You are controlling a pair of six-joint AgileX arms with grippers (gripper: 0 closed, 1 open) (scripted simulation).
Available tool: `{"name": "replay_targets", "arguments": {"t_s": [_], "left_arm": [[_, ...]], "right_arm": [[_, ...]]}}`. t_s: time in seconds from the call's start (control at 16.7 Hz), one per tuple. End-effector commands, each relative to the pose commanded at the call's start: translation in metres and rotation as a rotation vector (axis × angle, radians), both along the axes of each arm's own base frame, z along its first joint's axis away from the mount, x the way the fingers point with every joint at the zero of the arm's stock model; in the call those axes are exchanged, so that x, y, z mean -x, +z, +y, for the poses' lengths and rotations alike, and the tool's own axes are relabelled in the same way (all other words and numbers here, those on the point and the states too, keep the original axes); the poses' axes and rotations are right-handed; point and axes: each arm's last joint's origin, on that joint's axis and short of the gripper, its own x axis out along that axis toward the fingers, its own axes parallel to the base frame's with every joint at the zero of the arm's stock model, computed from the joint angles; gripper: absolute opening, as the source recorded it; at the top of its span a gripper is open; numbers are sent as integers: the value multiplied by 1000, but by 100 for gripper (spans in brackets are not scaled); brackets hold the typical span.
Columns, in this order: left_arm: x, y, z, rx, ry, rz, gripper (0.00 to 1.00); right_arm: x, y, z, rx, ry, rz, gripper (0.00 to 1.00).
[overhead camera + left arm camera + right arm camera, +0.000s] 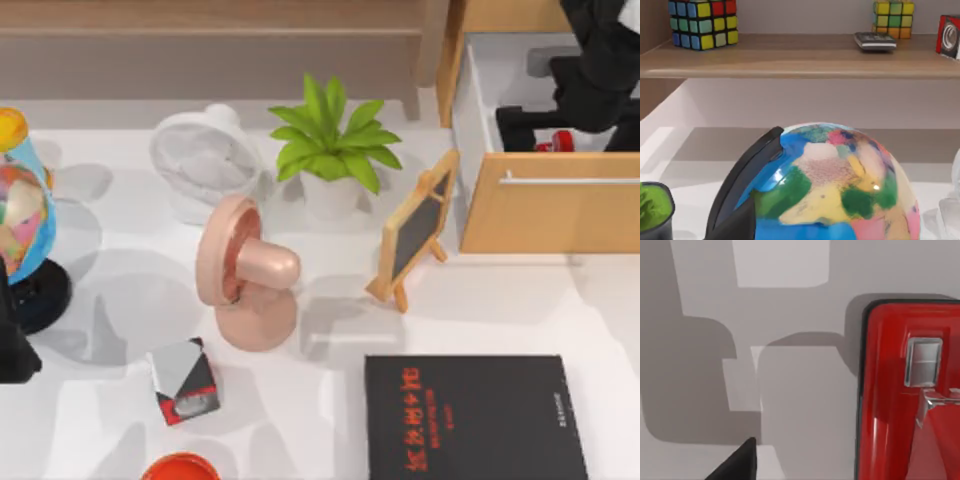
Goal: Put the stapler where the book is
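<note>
Right hand (548, 135) hangs over glossy red stapler (910, 390) in drawer (550, 215); grip unclear.

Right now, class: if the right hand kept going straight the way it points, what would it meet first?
Probably the stapler, lying on the drawer floor just below the right hand; depth is hard to judge.

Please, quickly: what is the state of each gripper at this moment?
Left gripper: parked at the table's left edge, state cannot be told.
Right gripper: down in the open drawer over the stapler, state cannot be told.
</note>
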Motion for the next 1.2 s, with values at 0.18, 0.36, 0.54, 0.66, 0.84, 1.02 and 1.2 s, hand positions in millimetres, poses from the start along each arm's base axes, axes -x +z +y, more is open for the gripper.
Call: {"name": "replay_targets", "arguments": {"t_s": [0.18, 0.36, 0.54, 0.66, 0.84, 1.02, 1.2], "left_arm": [[0, 0, 0, 0, 0, 0, 100], [0, 0, 0, 0, 0, 0, 100], [0, 0, 0, 0, 0, 0, 100], [0, 0, 0, 0, 0, 0, 100], [0, 0, 0, 0, 0, 0, 100], [0, 0, 0, 0, 0, 0, 100], [0, 0, 0, 0, 0, 0, 100]], "right_arm": [[0, 0, 0, 0, 0, 0, 70], [0, 0, 0, 0, 0, 0, 47], [0, 0, 0, 0, 0, 0, 25], [0, 0, 0, 0, 0, 0, 10], [0, 0, 0, 0, 0, 0, 0], [0, 0, 0, 0, 0, 0, 0], [0, 0, 0, 0, 0, 0, 0]]}}
